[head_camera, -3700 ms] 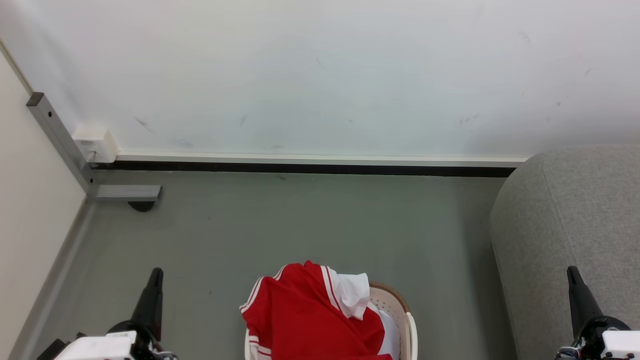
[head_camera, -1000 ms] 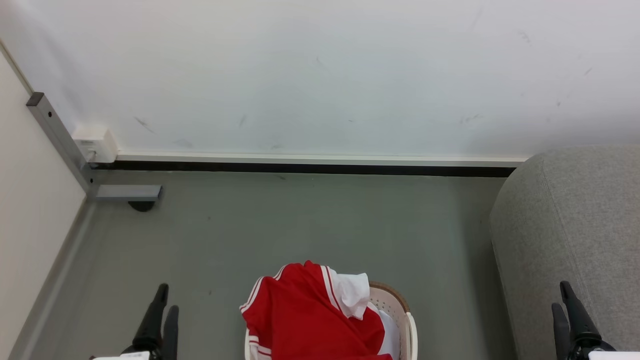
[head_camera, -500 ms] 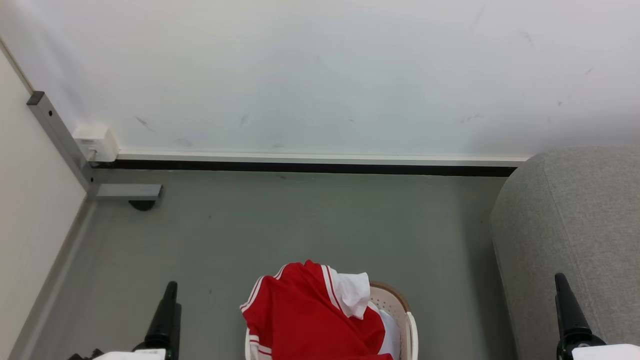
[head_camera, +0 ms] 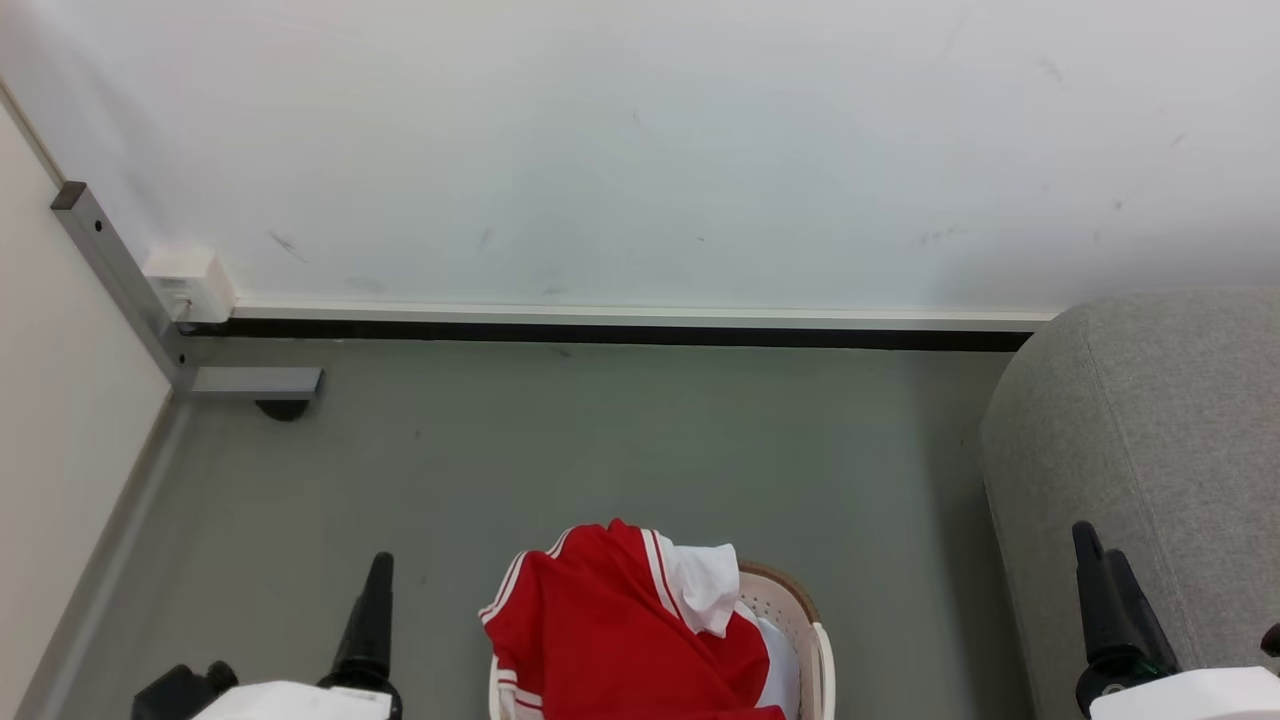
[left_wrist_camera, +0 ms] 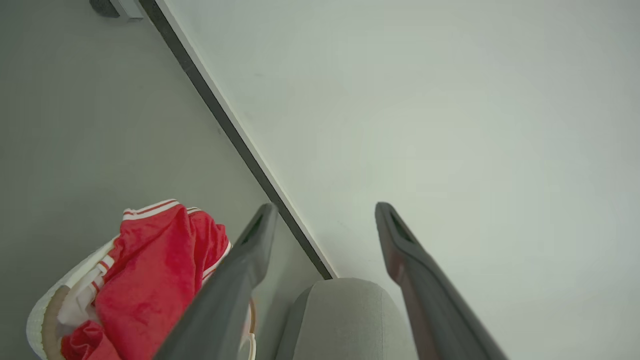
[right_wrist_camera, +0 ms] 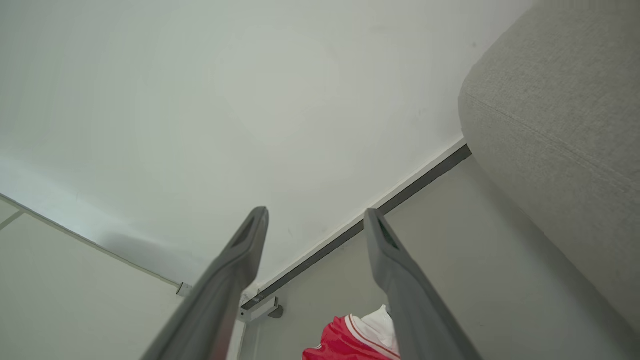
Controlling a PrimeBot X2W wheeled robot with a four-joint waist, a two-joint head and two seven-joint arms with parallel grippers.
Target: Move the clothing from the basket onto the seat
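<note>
Head view: red clothing point(head_camera: 600, 640) lies heaped in the cream basket point(head_camera: 822, 665), spilling over its rim. The left tool point(head_camera: 380, 570) stands left of the basket, the right tool point(head_camera: 1090, 545) right of it, against the grey seat point(head_camera: 1150, 420).

Left wrist view: the left tool's fingers are spread apart, holding nothing.

Right wrist view: the right tool likewise gapes, empty.

The left gripper point(head_camera: 379, 568) sits near on the left, fingers pointing far and held apart. The right gripper point(head_camera: 1093, 545) sits near on the right, fingers apart too.
</note>
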